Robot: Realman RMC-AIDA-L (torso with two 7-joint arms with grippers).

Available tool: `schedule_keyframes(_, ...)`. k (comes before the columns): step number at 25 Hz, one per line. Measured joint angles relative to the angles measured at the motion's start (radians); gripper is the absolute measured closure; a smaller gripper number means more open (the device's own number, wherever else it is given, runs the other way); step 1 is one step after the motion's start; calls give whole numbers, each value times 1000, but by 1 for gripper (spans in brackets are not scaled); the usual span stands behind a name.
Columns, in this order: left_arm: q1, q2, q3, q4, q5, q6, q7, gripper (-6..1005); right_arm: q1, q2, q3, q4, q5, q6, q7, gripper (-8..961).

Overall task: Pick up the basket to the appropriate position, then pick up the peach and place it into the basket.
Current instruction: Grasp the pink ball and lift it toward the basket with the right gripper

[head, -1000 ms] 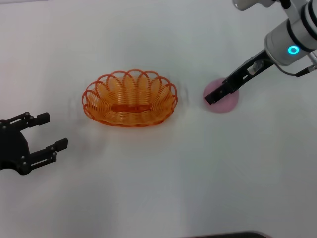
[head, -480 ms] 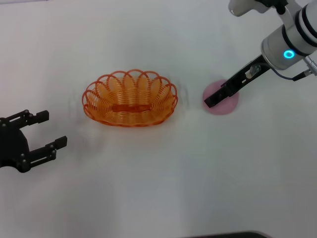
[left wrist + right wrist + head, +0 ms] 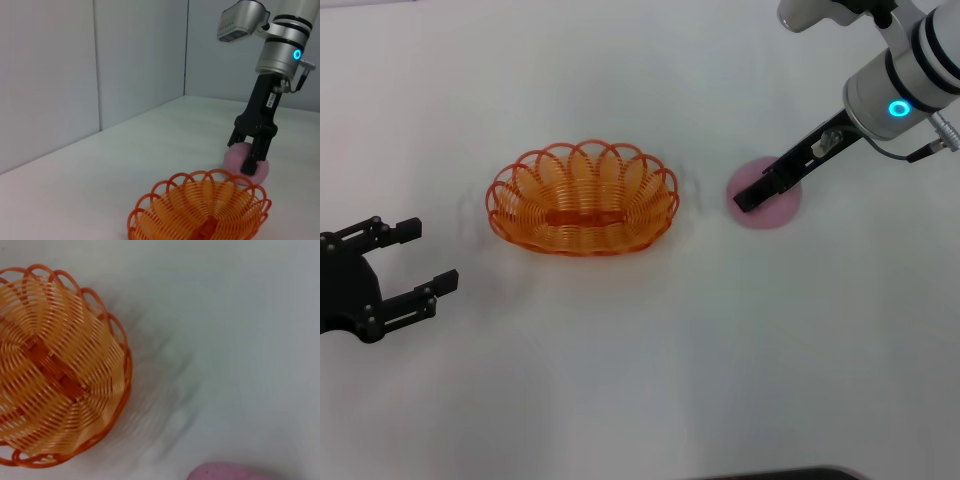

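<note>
Scene: A white table (image 3: 650,380) seen from the robot's head, with an orange wire basket near its middle and a pink peach off to the robot's right.

Basket: The basket (image 3: 583,199) sits upright and empty on the table, its scalloped rim of looped wire facing up. It also shows in the left wrist view (image 3: 200,212) and in the right wrist view (image 3: 55,370). No gripper touches it.

Peach: The peach (image 3: 772,206) rests on the table, well apart from the basket on the robot's right side. In the left wrist view it lies just beyond the basket's far rim (image 3: 247,165); in the right wrist view only a pink sliver shows at the picture's edge (image 3: 227,472).

Right gripper: The right gripper (image 3: 760,190) reaches down at the peach, its black fingers (image 3: 250,165) parted and straddling the top of the fruit. From the left wrist view the fingers stand on either side of the peach (image 3: 247,155), low against it; whether the pads press it cannot be told. The fruit sits on the table, not lifted.

Left gripper: The left gripper (image 3: 415,258) hangs over the table's near left side, well away from the basket, fingers spread wide and holding nothing.

Walls: Plain grey panels (image 3: 90,75) stand behind the table in the left wrist view.
</note>
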Motion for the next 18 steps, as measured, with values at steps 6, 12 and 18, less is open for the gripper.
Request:
schedule_keyframes(6,2,0,0,-1,-2,-1,0,278,0,-1,2,-1,1,-4,1,396)
schedule_keyframes(12,-2,-1,0,-1,1,-1,0,278,-3,-2,10,-8,8,-20,1,459)
schedule_keyframes(18,-5,-2,1,-1,2,-4,0,279,-22,-6,42,-51,77,-60,-12,460)
